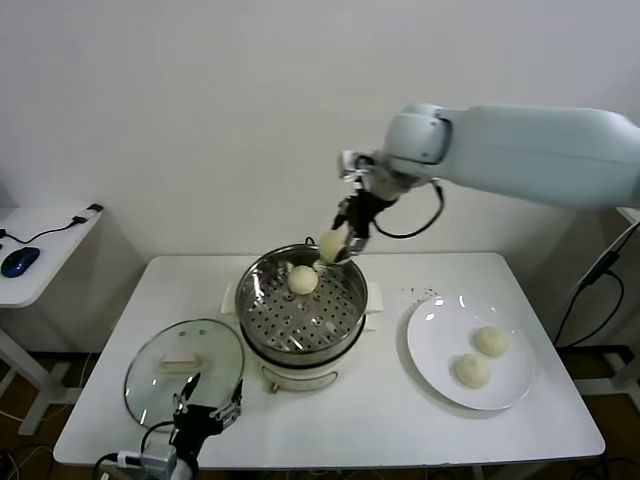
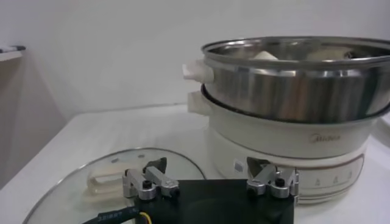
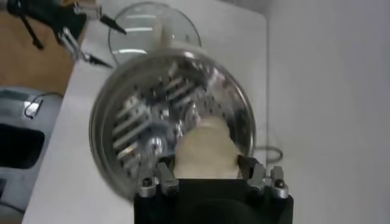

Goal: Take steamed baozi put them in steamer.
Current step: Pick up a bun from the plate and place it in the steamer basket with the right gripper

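Left gripper (image 1: pixel 208 398) jaws open over lid (image 1: pixel 184 371); right gripper (image 1: pixel 338 247) jaws clasping baozi (image 1: pixel 331 244).

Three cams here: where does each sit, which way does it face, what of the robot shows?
Head: up high, facing forward and down at the table; both arms show, right claw holding a baozi over the steamer.
Left wrist: low by the glass lid, facing the steamer's side; open left claw shows.
Right wrist: above the steamer, facing down; its claw grips the baozi.
All three share the steamer.
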Tool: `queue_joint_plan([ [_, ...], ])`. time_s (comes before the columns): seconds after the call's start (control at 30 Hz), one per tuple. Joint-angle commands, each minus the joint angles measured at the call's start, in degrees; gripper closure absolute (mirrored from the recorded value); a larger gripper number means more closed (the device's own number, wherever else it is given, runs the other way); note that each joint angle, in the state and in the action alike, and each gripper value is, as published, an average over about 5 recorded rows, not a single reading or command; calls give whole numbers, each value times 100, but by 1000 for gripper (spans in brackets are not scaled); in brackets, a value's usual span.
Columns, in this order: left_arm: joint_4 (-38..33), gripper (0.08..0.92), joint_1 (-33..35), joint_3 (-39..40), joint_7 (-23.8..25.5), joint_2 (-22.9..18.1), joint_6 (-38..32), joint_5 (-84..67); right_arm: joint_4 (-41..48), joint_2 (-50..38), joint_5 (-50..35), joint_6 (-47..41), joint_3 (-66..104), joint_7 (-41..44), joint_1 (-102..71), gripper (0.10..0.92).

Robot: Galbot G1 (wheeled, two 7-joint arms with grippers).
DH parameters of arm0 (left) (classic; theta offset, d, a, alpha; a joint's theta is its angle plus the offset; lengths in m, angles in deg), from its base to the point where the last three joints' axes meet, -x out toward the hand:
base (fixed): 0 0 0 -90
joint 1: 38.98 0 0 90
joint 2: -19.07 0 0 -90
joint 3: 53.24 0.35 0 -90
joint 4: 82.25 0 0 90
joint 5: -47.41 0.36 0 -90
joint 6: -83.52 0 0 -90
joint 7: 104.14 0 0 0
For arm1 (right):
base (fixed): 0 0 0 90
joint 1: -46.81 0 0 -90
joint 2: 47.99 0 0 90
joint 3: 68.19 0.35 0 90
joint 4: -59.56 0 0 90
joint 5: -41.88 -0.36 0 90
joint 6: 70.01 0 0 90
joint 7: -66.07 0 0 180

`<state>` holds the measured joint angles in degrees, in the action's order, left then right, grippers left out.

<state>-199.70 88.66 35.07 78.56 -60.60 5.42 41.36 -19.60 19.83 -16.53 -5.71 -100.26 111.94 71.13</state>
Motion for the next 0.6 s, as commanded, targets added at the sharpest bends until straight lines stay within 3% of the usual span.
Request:
queue_joint_plan([
  [0.03, -32, 177, 12, 7, 7, 1, 5, -9, 460, 1720, -554, -531, 221, -692, -938, 338],
  [0.6, 24, 177, 88, 83, -2, 7, -42, 68, 1937, 2154, 435, -545, 247, -921, -2421, 338],
])
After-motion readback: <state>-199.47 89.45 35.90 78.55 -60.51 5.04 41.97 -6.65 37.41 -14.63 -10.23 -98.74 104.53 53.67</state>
